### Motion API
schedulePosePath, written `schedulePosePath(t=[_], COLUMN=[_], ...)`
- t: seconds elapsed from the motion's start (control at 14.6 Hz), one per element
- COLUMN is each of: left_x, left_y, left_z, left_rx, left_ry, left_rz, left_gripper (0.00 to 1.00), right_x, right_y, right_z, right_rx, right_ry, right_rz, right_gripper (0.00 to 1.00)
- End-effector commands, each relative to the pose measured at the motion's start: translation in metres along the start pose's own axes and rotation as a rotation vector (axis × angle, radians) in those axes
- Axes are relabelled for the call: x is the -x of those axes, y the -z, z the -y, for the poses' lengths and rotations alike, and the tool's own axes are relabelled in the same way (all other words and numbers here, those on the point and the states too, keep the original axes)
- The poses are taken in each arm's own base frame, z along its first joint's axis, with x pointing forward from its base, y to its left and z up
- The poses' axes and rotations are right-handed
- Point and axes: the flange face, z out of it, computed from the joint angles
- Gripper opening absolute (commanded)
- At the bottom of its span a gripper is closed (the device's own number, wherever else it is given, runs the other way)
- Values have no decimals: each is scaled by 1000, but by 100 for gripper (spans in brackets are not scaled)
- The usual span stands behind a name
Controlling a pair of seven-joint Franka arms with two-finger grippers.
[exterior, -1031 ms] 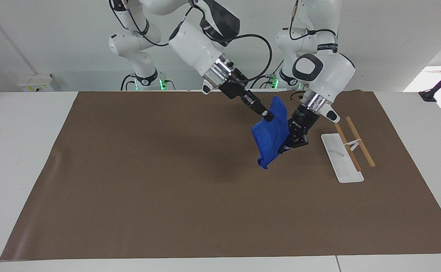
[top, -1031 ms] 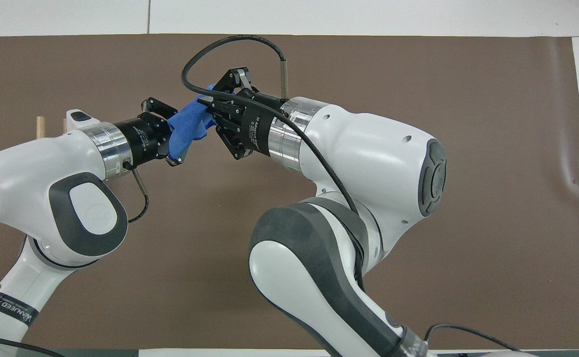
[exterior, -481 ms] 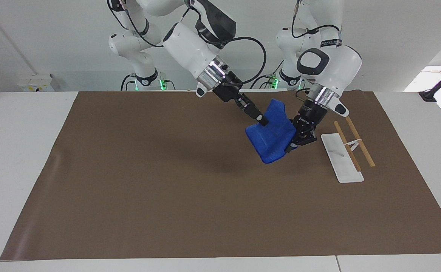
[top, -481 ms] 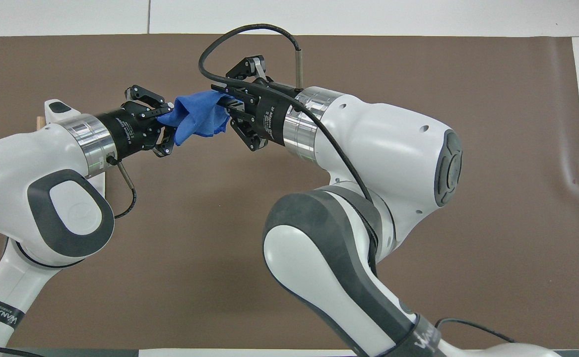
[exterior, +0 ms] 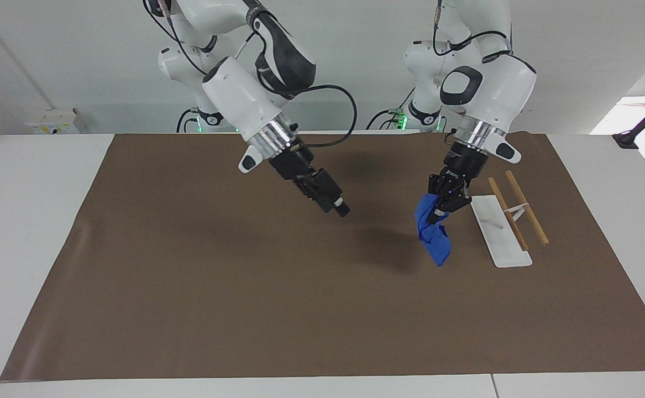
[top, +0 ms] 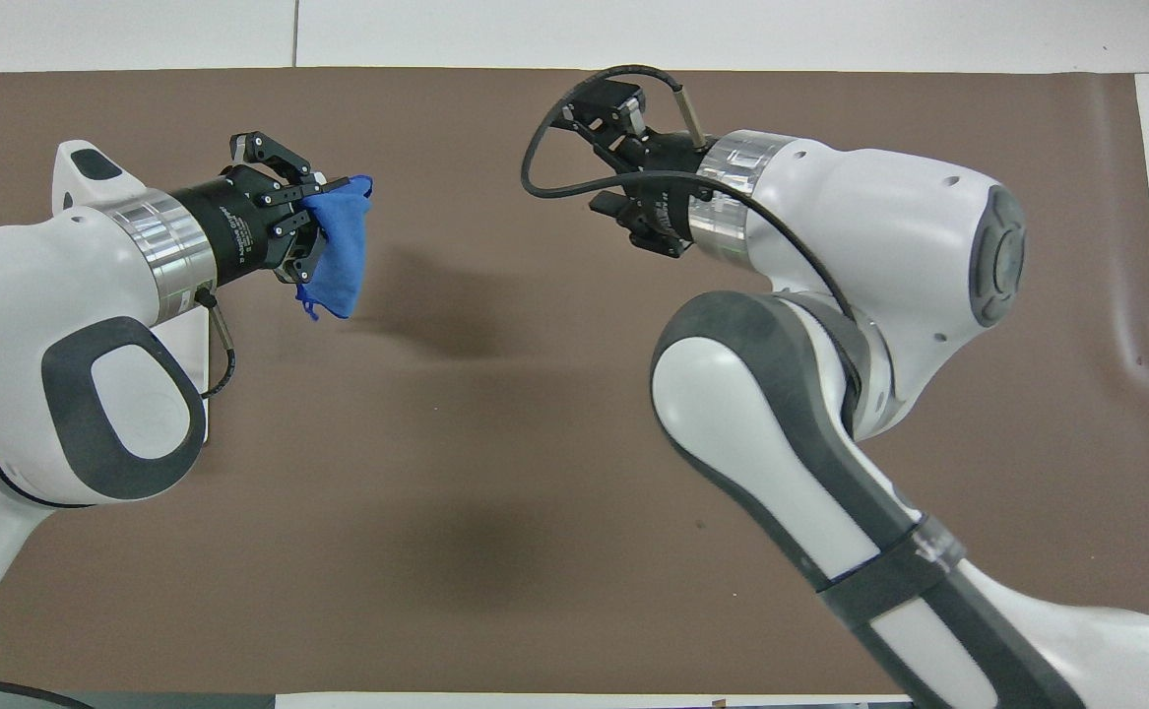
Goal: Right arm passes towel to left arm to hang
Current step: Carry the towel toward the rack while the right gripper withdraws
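The towel (exterior: 431, 231) is held clamped in the left pincer (exterior: 441, 210) above the worktop (exterior: 245, 309), while the right pincer (exterior: 337, 208) is seen empty, its fingers spread wide open.

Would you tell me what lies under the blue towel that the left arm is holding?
The towel hangs from the left gripper over bare brown mat, with only its shadow beneath. The white rack base lies beside it, not under. The cloth hides nothing.

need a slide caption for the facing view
Left claw holds the blue towel up beside the white rack; right claw hangs apart, holding nothing.
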Motion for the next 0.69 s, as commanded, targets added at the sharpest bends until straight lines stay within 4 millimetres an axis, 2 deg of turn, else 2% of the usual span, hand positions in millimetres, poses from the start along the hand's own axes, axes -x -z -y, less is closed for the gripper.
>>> schedulePosePath(t=[0.0,0.21,0.34,0.48,0.62], left_x=[4,9,15,17,15], left_y=[-1,13,13,17,26], left_z=[-16,-16,-16,-20,-32], left_rx=[-32,-85,-111,-174,-265], left_ry=[-105,-264,-413,-582,-727], left_rz=[-37,-122,-198,-242,-227], left_gripper=[0,0,0,0,0], right_x=[-50,-95,-116,-128,-130], right_y=[33,59,74,86,101], right_z=[-40,-75,-91,-102,-96], right_rx=[163,363,469,572,700], right_ry=[245,399,552,647,712], right_rz=[-18,-19,2,32,39], right_gripper=[100,100,100,100,100])
